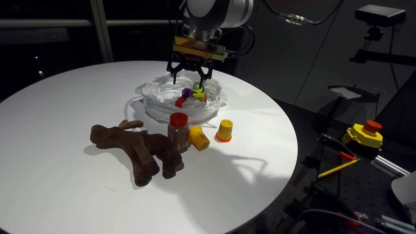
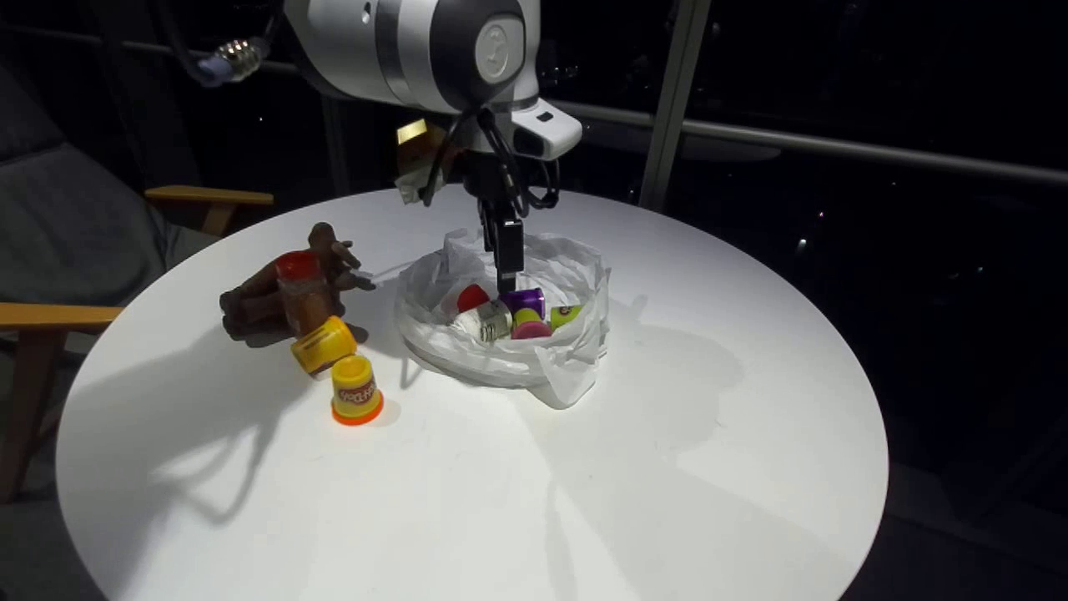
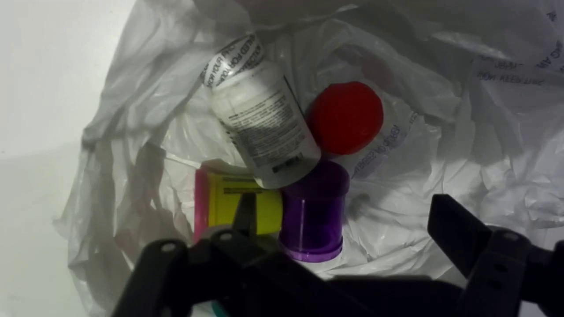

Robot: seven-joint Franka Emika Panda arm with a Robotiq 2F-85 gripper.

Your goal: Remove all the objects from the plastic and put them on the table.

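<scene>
My open gripper (image 1: 187, 85) (image 2: 506, 284) (image 3: 343, 200) points down over the crumpled plastic (image 1: 152, 92) (image 2: 467, 355), nothing between its fingers. Inside the plastic lie a white bottle (image 3: 269, 127), a red piece (image 3: 348, 118), a purple canister (image 3: 313, 215) and a yellow tub with a pink lid (image 3: 244, 202). A green-yellow tub (image 2: 564, 315) is there too, mostly hidden by the gripper in the wrist view. The purple canister sits between the fingertips' lines, nearer the left one. On the white table (image 1: 81, 201) rest the brown plush toy (image 1: 130, 139), red-capped bottle (image 1: 178, 133) and two yellow tubs (image 2: 325, 344).
One yellow tub (image 1: 225, 130) stands upright on its orange lid; its neighbour lies tipped against the red-capped bottle. These stand close beside the plastic. A dark bench with a yellow-and-red button box (image 1: 362, 135) and a chair (image 2: 75, 225) are beyond the table edge.
</scene>
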